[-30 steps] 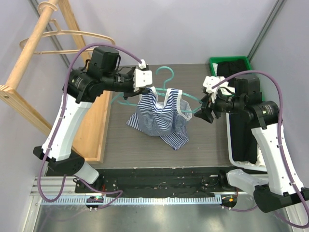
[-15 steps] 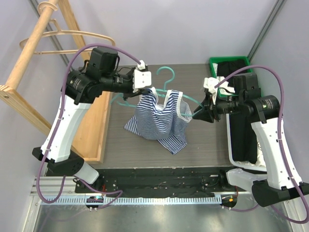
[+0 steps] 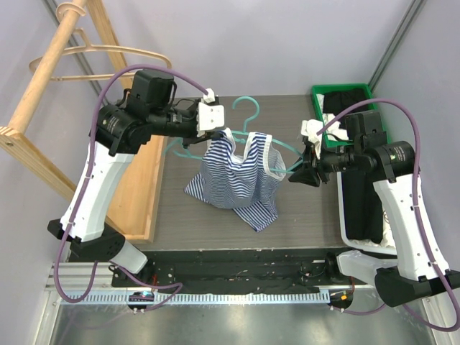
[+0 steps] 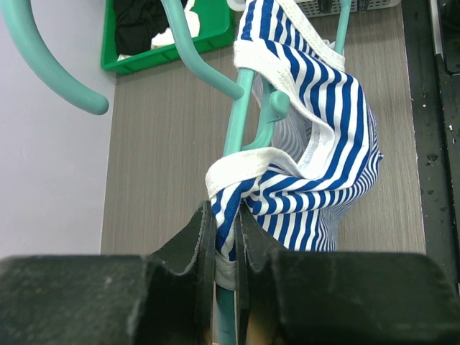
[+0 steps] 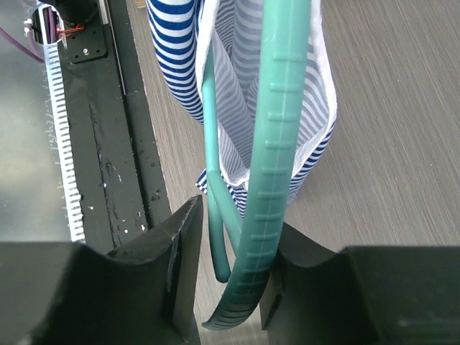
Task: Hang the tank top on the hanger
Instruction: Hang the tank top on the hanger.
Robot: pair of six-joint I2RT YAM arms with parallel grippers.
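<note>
I judge this to be the late part of the dressing step: the tank top (image 3: 237, 176) already hangs off the hanger (image 3: 248, 108), and what is left is to seat the last strap and let go.

My left claw (image 4: 224, 223) is closed on a bunched strap of the tank top. The striped cloth and its white trim are pinched between the fingers right against the hanger's shoulder bar on the side away from my right claw. In the wrist view a stretch of teal bar runs down between the same fingers, so I may be pinching cloth and bar together; I cannot tell for sure.

My right claw (image 5: 230, 237) grips the hanger's opposite shoulder tip, with the looped teal end sitting between its two fingers. The tank top's trimmed opening lies just beyond that tip, around the bar, so this shoulder looks threaded through.

The body of the top droops below the hanger's bar, its hem near or on the counter (image 3: 302, 215). The hook rises behind the neckline, and the far shoulder end pokes out bare past my left claw.

Next I would slide the pinched strap outward along that bar until it rests on the curve, while the right claw holds the hanger level. Then I would open the left claw gently. The risk is that the strap slips back toward the hook, or that the cloth drags the hanger askew.
</note>
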